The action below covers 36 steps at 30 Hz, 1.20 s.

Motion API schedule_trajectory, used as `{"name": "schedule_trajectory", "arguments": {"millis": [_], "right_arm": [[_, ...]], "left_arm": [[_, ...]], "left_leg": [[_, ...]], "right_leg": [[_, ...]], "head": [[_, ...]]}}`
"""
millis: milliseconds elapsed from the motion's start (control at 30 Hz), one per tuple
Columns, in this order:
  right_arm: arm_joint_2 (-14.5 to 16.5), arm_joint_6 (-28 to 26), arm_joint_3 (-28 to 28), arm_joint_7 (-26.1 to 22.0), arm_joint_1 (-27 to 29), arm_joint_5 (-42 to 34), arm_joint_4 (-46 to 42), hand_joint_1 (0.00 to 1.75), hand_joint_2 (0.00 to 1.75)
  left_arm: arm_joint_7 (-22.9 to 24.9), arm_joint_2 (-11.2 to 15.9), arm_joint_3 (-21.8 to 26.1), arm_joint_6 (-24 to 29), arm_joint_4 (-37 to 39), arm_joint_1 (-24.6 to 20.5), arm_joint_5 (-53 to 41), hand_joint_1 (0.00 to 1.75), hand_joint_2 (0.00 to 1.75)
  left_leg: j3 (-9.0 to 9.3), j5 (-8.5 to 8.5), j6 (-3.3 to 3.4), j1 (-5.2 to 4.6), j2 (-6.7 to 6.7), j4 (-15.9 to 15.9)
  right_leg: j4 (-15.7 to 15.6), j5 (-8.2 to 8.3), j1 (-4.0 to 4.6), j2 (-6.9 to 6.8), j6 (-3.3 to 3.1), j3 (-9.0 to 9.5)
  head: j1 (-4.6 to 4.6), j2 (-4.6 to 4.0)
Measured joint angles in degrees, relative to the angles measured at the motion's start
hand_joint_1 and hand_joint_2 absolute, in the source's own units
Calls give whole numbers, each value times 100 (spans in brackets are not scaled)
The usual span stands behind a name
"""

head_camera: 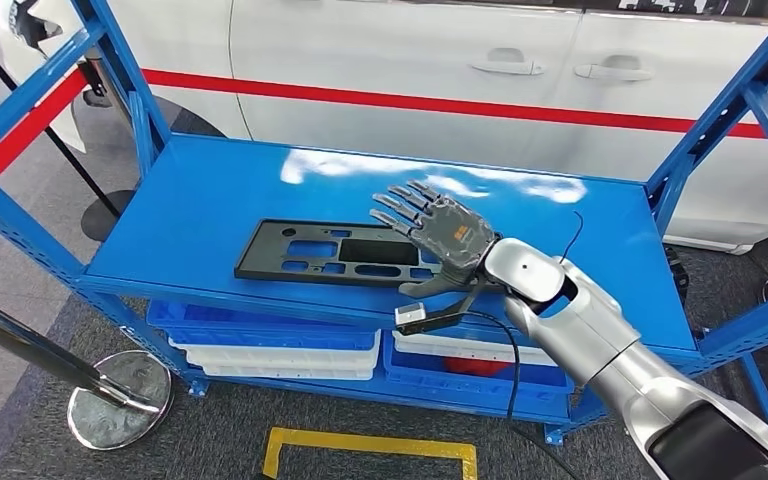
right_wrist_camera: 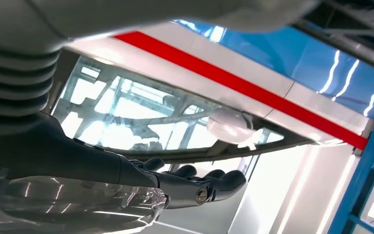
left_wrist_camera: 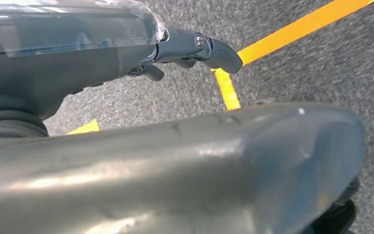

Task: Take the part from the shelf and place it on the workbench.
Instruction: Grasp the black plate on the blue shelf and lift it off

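Note:
The part [head_camera: 310,250] is a flat black panel with several cutouts, lying on the top deck of the blue shelf [head_camera: 210,190] near its front edge. My right hand [head_camera: 440,235] hovers over the panel's right end with its fingers spread and nothing held; the thumb hangs by the shelf's front edge. In the right wrist view the right hand [right_wrist_camera: 190,185] shows its dark fingers stretched out with nothing in them. My left hand [left_wrist_camera: 185,48] hangs low over grey carpet, its fingers loose and holding nothing.
A white car behind a red barrier belt stands right behind the shelf. Blue uprights [head_camera: 720,110] frame both sides. Blue and white bins [head_camera: 280,345] fill the lower level. A stanchion base [head_camera: 120,400] stands left, and yellow tape [head_camera: 370,450] marks the floor.

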Motion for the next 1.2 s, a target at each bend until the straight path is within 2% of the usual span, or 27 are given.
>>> {"name": "schedule_trajectory", "arguments": {"millis": [33,67,100,133,167,200,233,267,333,400,467,533,567,600,633,700,733,767,867,933,967,1033,1067,1100,1133,1200], "right_arm": [[42,1,11,1,2,1,62,0,175],[81,2,21,1,8,1,115,0,175],[115,3,28,1,8,1,159,0,175],[144,4,33,8,-1,1,200,0,175],[167,3,35,24,-16,1,234,0,175],[184,-1,37,47,-37,-2,264,0,175],[201,-6,41,72,-58,-8,288,0,175],[215,-11,47,95,-73,-20,307,0,175],[229,-15,62,126,-89,-52,330,0,175],[225,-15,71,147,-94,-76,340,0,175],[203,-15,76,154,-98,-84,341,0,175],[175,-13,92,155,-90,-84,345,0,175],[166,-12,103,160,-81,-80,348,0,175],[162,-7,115,173,-74,-65,351,0,175],[160,3,131,204,-69,-29,354,0,175],[160,41,164,327,-82,129,365,0,175],[160,71,186,399,-101,222,380,0,175],[160,110,211,461,-125,302,408,0,175],[168,259,293,547,-200,391,574,0,175],[193,330,321,565,-238,390,713,0,175],[210,349,330,567,-254,384,778,0,175],[238,367,350,572,-271,363,902,0,175],[244,362,361,574,-269,344,955,0,175],[247,341,370,576,-264,316,998,0,175],[248,306,375,578,-261,284,1028,0,175],[250,208,371,578,-267,226,1053,0,175]], "left_arm": [[-1,1,1,-1,0,3,0,0,0],[-1,2,1,-1,1,9,0,0,0],[-1,2,2,-2,1,14,0,0,0],[-1,2,2,-4,2,17,0,0,0],[-3,2,2,-6,2,17,0,0,0],[-5,2,2,-8,2,16,-1,0,0],[-8,2,2,-10,2,15,-1,0,0],[-10,2,2,-11,2,16,-2,0,0],[-10,2,2,-13,2,18,-8,0,0],[-9,7,2,-15,2,15,-19,0,0],[-9,10,2,-16,2,12,-27,0,0],[-9,11,2,-17,2,19,-29,0,0],[-9,11,2,-17,2,24,-30,0,0],[-9,13,2,-17,2,28,-32,0,0],[-9,16,2,-17,2,29,-33,0,0],[-13,21,2,-16,2,23,-35,0,0],[-15,23,2,-16,2,16,-35,0,0],[-17,23,1,-16,2,12,-34,0,0],[-15,25,2,-16,2,9,-26,0,0],[-14,25,2,-16,2,1,-18,0,0],[-14,23,2,-15,2,-5,-14,0,0],[-14,24,2,-11,2,-7,-5,0,0],[-14,25,2,-10,2,-2,-2,0,0],[-16,25,2,-10,2,2,3,0,0],[-19,25,2,-10,2,5,5,0,0],[-28,22,2,-10,2,6,12,0,0]], "left_leg": [[0,-6,7,-3,-1,2],[3,-13,12,-6,-4,4],[7,-22,11,-8,-10,10],[15,-33,5,-9,-17,20],[25,-49,-6,-9,-24,34],[30,-67,-23,-16,-30,49],[25,-82,-43,-25,-32,68],[16,-91,-69,-31,-32,79],[6,-96,-127,-35,-25,74],[-5,-156,-191,-35,-12,127],[-192,-415,-252,-26,8,567],[-566,-760,-300,-7,27,1338],[-715,-840,-317,0,34,1624],[-772,-808,-328,6,41,1708],[-713,-665,-331,14,46,1556],[-349,-262,-316,28,49,770],[-180,-128,-290,27,45,413],[-75,-64,-261,22,42,187],[-35,-47,-148,4,37,76],[-11,-16,-71,15,38,26],[1,-3,-43,26,39,4],[2,-4,-17,22,39,0],[3,-8,-12,20,37,2],[5,-12,-10,19,34,6],[9,-17,-14,18,29,12],[21,-37,-37,18,19,33]], "right_leg": [[371,-121,-4,1,13,-202],[599,-145,-8,1,20,-343],[623,-58,-9,0,19,-389],[419,128,-10,0,9,-321],[45,367,-9,-3,-12,-164],[-336,539,2,-10,-40,12],[-654,642,17,-12,-67,150],[-842,674,34,-13,-90,230],[-936,645,54,0,-128,254],[-973,659,21,-4,-185,289],[-1015,667,-7,-20,-244,332],[-1017,657,2,-25,-272,343],[-1016,653,4,-23,-276,346],[-1013,648,5,-19,-275,351],[-1009,641,3,-13,-268,360],[-989,613,5,-2,-237,381],[-973,598,15,6,-213,382],[-960,589,26,13,-188,377],[-963,586,25,22,-97,365],[-815,471,3,23,-38,304],[-580,330,-5,25,-17,198],[165,-15,-11,28,12,-158],[489,-111,-14,28,22,-323],[640,-102,-14,28,26,-412],[562,15,-14,27,21,-391],[-158,422,-10,18,-18,-71]], "head": [[0,0],[1,0],[1,0],[0,0],[1,0],[1,0],[1,0],[1,0],[0,0],[-1,0],[-1,0],[-1,0],[-1,0],[-1,0],[-1,0],[-1,0],[-1,0],[-1,0],[-1,0],[-1,0],[-1,0],[-1,0],[-1,0],[-1,0],[-1,0],[-1,0]]}}
